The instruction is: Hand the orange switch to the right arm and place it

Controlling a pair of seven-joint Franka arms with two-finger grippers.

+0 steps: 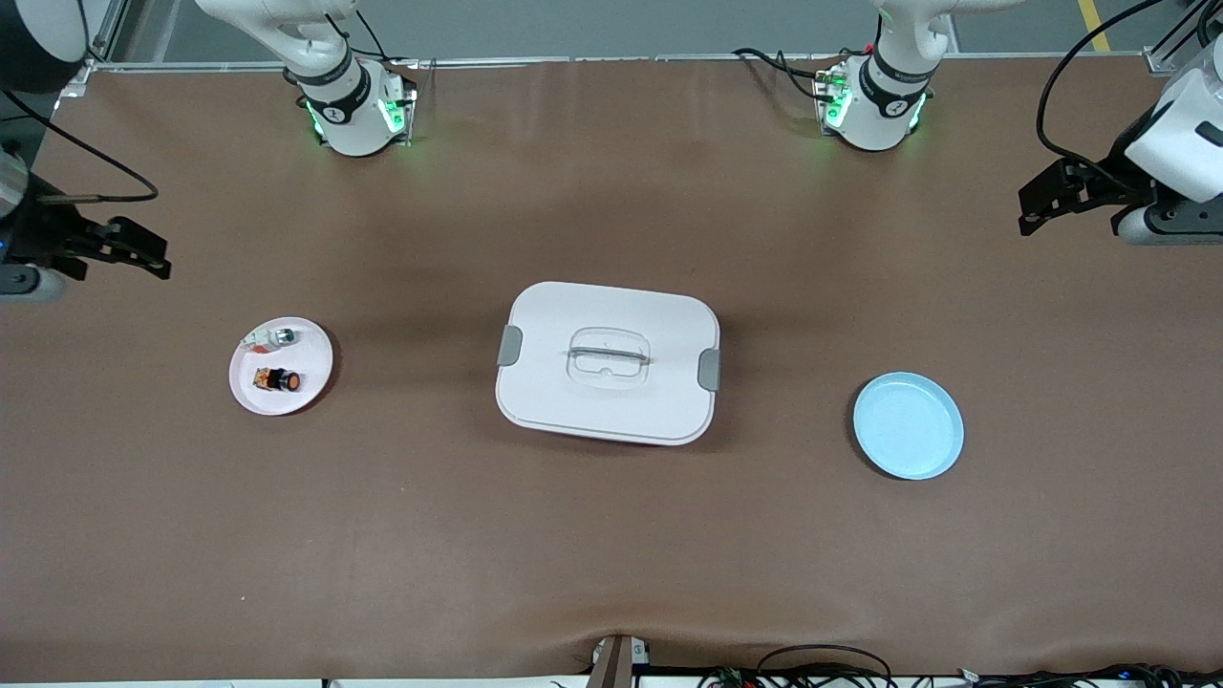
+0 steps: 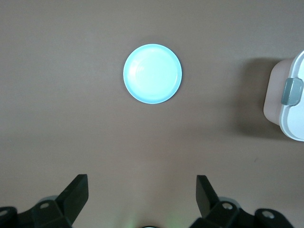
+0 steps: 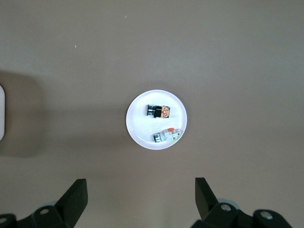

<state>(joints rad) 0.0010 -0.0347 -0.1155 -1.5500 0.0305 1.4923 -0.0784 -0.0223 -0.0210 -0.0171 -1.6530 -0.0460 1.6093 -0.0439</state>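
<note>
- Front view: we saw the orange switch lying on its side on a small white plate twd the right arm's end of the table, beside a silver-and-white piece that sat farther from the camera on the same plate. A white lidded box sat mid-table w/ a blue plate twd the left arm's end. The right gripper hung over bare table at its end, the left gripper likewise; the left arm waited, the right was moving.
- Left wrist view: we saw the left gripper w/ fingers spread wide, nothing betw them, the blue plate ahead of it; box corner at the edge.
- Right wrist view: right gripper fingers also wide apart, holding nothing, the white plate ahead of them; the switch lay apart from the silver-and-white piece.
</note>
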